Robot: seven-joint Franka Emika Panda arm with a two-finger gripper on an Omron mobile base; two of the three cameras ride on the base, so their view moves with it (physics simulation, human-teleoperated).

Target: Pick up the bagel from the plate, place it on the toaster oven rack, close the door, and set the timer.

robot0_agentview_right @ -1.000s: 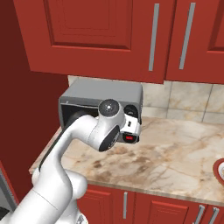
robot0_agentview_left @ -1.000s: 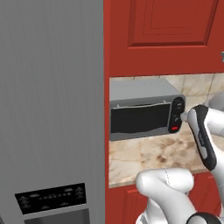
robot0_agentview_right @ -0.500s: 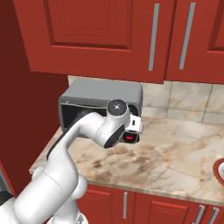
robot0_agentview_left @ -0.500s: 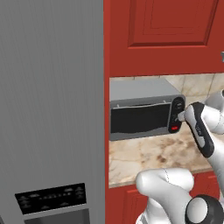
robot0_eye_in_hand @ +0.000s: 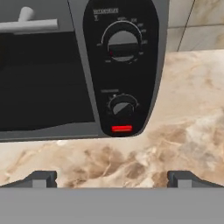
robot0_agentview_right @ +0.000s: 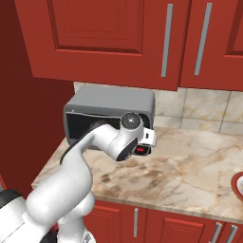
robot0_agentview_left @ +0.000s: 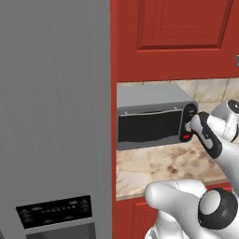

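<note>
**Toaster oven timer: gripper lined up on the control panel**

Gripper (robot0_eye_in_hand: 111, 178) sits at the bottom of the hand view w/ jaws spread wide and nothing between them; fingertips (robot0_eye_in_hand: 40, 178) hover over the marble counter (robot0_eye_in_hand: 183, 131), just short of the oven front. Above centre frame is the dark control panel (robot0_eye_in_hand: 124, 65): lower knob (robot0_eye_in_hand: 122, 106) w/ a red light (robot0_eye_in_hand: 121, 128) under it, bigger upper knob (robot0_eye_in_hand: 123, 43) near the top. Which one is the timer I can't tell, labels too small.

Step in hand looks like setting the timer. To do it well: centre the jaws on the chosen knob, go in square, close, then rotate the wrist w/o pushing the oven back.

Door (robot0_eye_in_hand: 43, 81), left of frame, looks shut, handle (robot0_eye_in_hand: 28, 24) at upper left. Glass is too dark to see the rack or bagel inside. Beyond, tiled backsplash (robot0_eye_in_hand: 197, 19) at upper right.
</note>
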